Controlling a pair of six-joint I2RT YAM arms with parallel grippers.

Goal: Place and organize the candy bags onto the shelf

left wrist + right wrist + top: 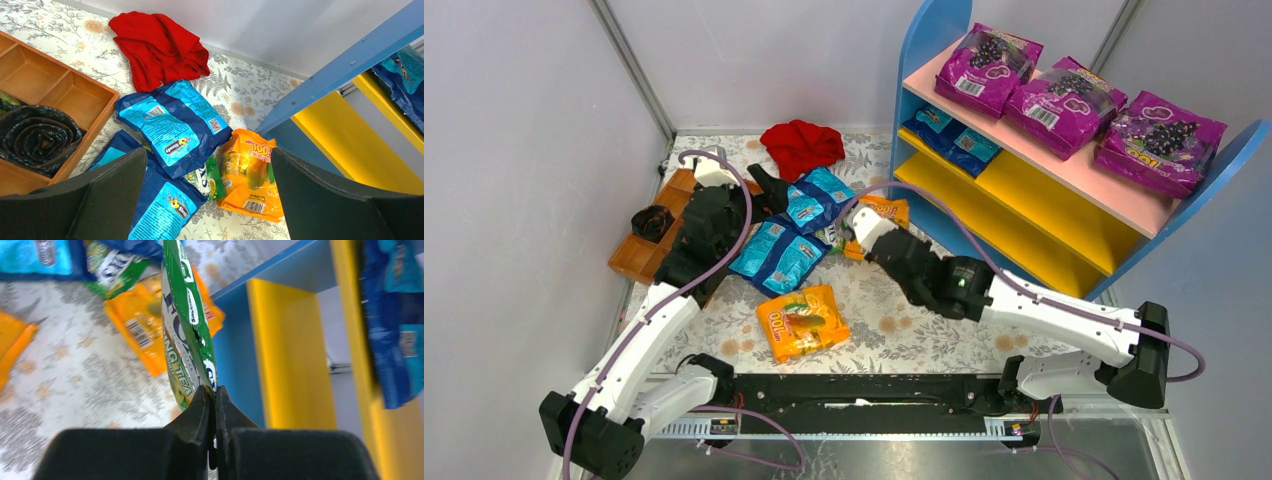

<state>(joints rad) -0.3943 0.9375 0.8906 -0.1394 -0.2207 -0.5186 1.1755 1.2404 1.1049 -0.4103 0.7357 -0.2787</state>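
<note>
My right gripper [215, 396] is shut on the edge of a green candy bag [187, 330] and holds it upright above the table, in front of the shelf [1064, 190] with blue sides. In the top view the right gripper [856, 233] is beside an orange bag [888, 210]. My left gripper [210, 197] is open and empty above a pile of bags: two blue bags [172, 125] [155, 205], another green bag [209, 180] and the orange bag [250, 175]. A second orange bag [804, 320] lies nearer the front. One blue bag lies on the shelf's upper yellow board.
Three magenta grape bags [1064, 100] lie on the pink top board. A red cloth [802, 145] lies at the back. A brown wooden tray [649, 240] holding a dark rolled item [40, 137] stands at the left. The lower yellow boards [1034, 215] hold nothing.
</note>
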